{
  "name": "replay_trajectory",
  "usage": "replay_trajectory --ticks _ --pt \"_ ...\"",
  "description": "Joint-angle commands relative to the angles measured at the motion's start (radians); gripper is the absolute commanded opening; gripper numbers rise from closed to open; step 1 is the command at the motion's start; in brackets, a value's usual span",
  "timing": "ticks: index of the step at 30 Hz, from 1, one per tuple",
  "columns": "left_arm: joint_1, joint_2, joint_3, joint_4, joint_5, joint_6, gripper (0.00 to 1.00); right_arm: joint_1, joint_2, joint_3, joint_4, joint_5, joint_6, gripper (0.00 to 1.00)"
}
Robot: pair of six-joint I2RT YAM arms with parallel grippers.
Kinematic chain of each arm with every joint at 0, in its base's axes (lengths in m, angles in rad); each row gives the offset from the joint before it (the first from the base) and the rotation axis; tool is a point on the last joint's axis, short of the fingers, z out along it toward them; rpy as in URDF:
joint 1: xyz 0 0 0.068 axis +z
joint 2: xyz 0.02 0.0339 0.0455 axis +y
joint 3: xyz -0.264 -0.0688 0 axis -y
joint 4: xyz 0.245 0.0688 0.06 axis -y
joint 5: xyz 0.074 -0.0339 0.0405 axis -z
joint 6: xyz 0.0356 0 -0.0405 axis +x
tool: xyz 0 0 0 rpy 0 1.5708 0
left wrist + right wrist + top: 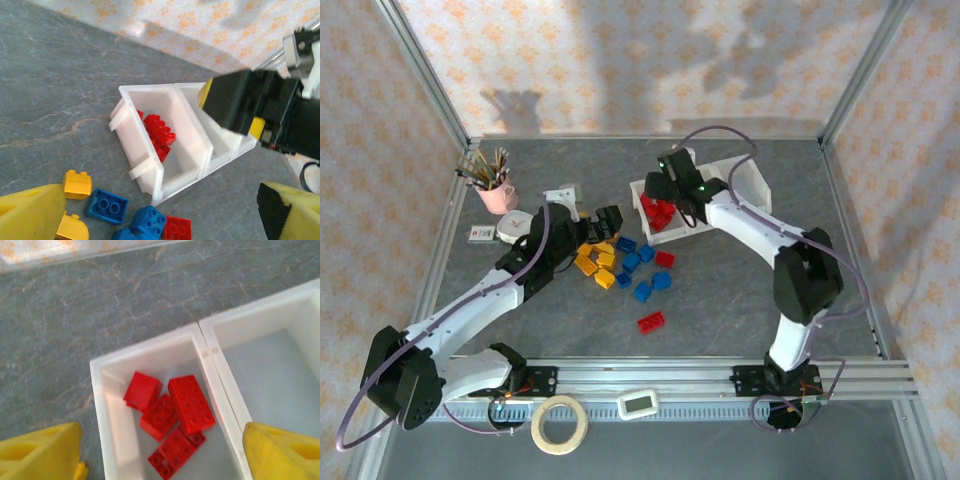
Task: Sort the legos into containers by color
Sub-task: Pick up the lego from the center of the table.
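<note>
Room: open table (720, 300) right of the loose legos (632, 262).
Containers (145, 347): white, far centre; left bin holds red legos (175, 410).
Right gripper (161, 429): wide, empty, above it.
Left gripper (161, 195): wide, empty.

the grey table (740, 300) carries loose legos (631, 262), the containers (672, 236) and a pink cup (500, 198).

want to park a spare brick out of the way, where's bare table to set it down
Bare table lies near the rail, between the lone red brick and the right arm; also the back strip between the pink cup and the bins. Crowded: the loose legos mid-table, beside the bins.
</note>
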Motion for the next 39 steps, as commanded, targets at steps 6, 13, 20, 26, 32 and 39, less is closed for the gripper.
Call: replay_trajectory --ticks 6,13,20,26,32,39 --pt "-0.005 -0.097 -0.124 0.008 0.067 -0.093 0.99 0.062 -0.182 -0.280 0.009 -0.011 -0.019 0.84" --pt "-0.088 -0.134 -0.212 0.043 0.011 -0.175 0.99 0.135 -0.234 -0.442 0.009 -0.036 0.002 0.84" --pt "-0.145 -0.152 -0.287 0.118 -0.051 -0.257 0.99 0.184 -0.214 -0.521 0.013 -0.037 0.022 0.83" --pt "-0.153 -0.164 -0.313 0.147 -0.075 -0.283 0.99 0.185 -0.163 -0.489 0.062 -0.037 0.103 0.83" --pt "-0.154 -0.182 -0.317 0.120 -0.093 -0.276 0.99 0.185 -0.080 -0.424 0.072 0.014 0.165 0.84" --pt "-0.154 -0.193 -0.320 0.109 -0.107 -0.266 0.99 0.185 -0.008 -0.389 0.081 0.068 0.202 0.80"
